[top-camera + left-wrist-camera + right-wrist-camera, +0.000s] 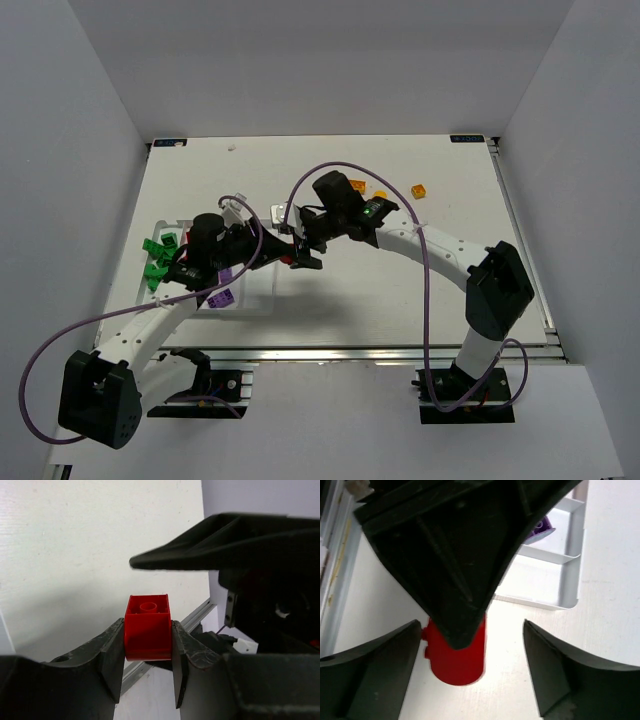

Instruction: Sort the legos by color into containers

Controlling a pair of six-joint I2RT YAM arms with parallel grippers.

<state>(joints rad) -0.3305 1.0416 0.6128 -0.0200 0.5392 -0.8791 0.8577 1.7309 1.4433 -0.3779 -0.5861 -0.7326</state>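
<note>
A red lego [148,627] hangs above the table, pinched by its sides with my left gripper [148,647] shut on it. In the top view the left gripper [284,256] meets my right gripper [301,240] just right of the white tray [262,300]. The right gripper [472,667] stands open, its fingers [375,675] wide on either side of the red lego [462,662], which sits nearer its left finger. A left finger [450,570] covers the brick's top. Green legos [155,262] and a purple lego [222,298] lie at the tray.
Three orange-yellow legos [419,189] [380,194] lie on the table at the back right. A tray corner [565,580] with a purple lego [542,527] shows beyond the right gripper. The right gripper's finger [210,545] hangs over the left gripper.
</note>
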